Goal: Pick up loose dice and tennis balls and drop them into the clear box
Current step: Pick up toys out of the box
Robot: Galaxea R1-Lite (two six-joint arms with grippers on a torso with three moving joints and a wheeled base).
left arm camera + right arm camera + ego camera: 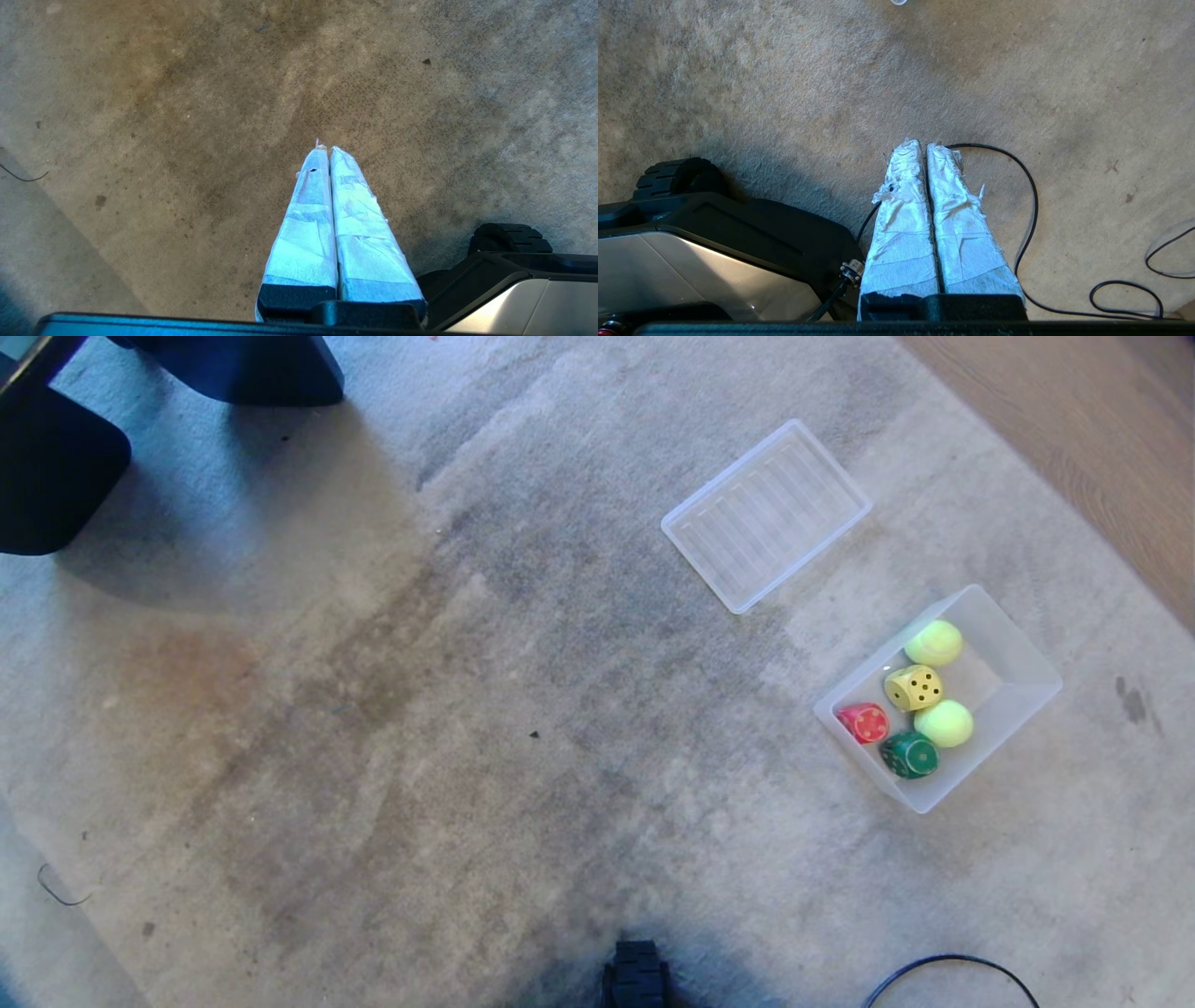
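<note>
The deep rectangular translucent plastic box sits on the carpet at the right of the head view, skewed to the frame, walls smooth and slightly frosted. Inside it: two fuzzy yellow-green tennis balls, one toward the far end, the other nearer; between them a yellow rounded-corner die showing dark pips; a red die against the box's left wall with pale pips; a dark green die at the near corner, just beside the nearer ball. No writing or label can be read on any of them; pip counts on the red and green dice are too small to tell. Beyond the box, apart from it, lies a flat shallow clear plastic tray with parallel ribs. Beige short-pile carpet, mottled with darker patches; wood-grain flooring at the far right corner. Dark rounded furniture bases at the far left. Left gripper: tape-wrapped tapered fingers pressed together, empty, above bare carpet. Right gripper: frayed tape-wrapped fingers likewise pressed together, empty, over a thin black cable looping on the carpet. Black treaded wheel of the base at the near edge.
</note>
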